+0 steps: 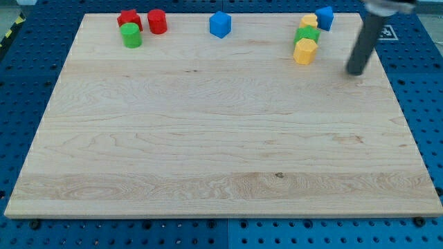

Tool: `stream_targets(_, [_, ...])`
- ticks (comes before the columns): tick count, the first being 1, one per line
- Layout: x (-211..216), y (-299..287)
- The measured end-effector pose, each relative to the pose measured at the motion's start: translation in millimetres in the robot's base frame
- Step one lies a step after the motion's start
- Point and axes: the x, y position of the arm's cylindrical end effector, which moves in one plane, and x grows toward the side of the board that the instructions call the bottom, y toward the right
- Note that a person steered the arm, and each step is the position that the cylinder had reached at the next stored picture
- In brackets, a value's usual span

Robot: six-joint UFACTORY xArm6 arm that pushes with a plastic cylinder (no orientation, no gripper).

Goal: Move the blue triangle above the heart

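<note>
Pale wood-grain tabletop [208, 138] is filling the view. My tip [356, 71], a dark rod without fingers, gripping nothing, is sitting right of the yellow block [304, 52]. Blue block [324, 17] is sitting top right, beside green block [307, 34]; shapes unclear.

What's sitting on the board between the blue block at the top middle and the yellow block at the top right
Nothing: in the camera view, only bare wooden board runs between the blue block and the lower yellow block. My tip stands further right.
</note>
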Motion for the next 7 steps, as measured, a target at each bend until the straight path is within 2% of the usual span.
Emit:
stream_targets(1, [-56.5, 34.2])
stream_targets(2, [-114.7, 29.6])
stream_targets(3, [-139.2, 19.8])
stream_targets(4, [-139.4, 4.0])
stream_targets(6, [-139.4, -67.9])
stream_targets(7, [-139.4, -76.9])
